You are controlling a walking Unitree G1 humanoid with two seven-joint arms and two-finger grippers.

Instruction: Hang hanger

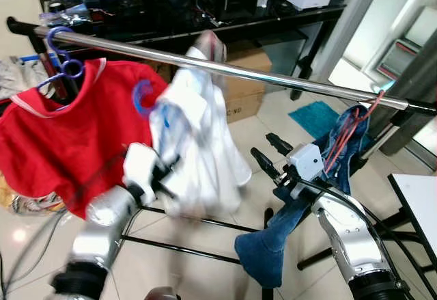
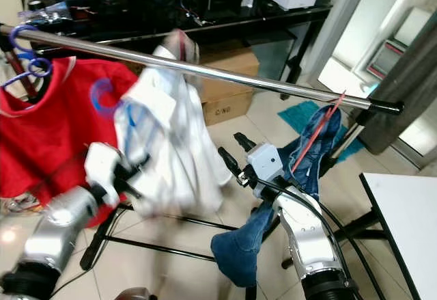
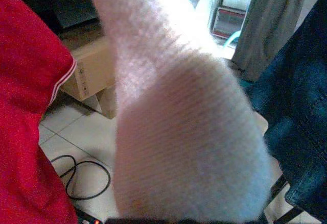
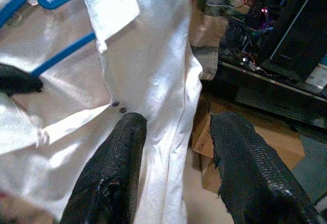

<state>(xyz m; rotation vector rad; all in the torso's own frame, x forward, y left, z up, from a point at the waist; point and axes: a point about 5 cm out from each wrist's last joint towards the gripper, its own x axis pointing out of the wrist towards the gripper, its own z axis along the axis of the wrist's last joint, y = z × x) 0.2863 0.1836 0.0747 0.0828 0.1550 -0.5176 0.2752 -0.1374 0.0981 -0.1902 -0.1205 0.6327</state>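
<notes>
Left gripper (image 1: 166, 170) mid-frame, apparently gripping white shirt (image 1: 198, 143) on blue hanger (image 1: 142, 97), blurred; right gripper (image 1: 268, 152) open, center-right, below rail (image 1: 273, 78).

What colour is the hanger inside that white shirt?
Blue hanger, clearest in the right wrist view against the white shirt.

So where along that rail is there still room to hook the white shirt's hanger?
The steel rail is bare between the white shirt and the jeans on their red hanger. The red shirt crowds the rail's left end. The left pincer holds the white shirt; the right pincer is open beside it.
</notes>
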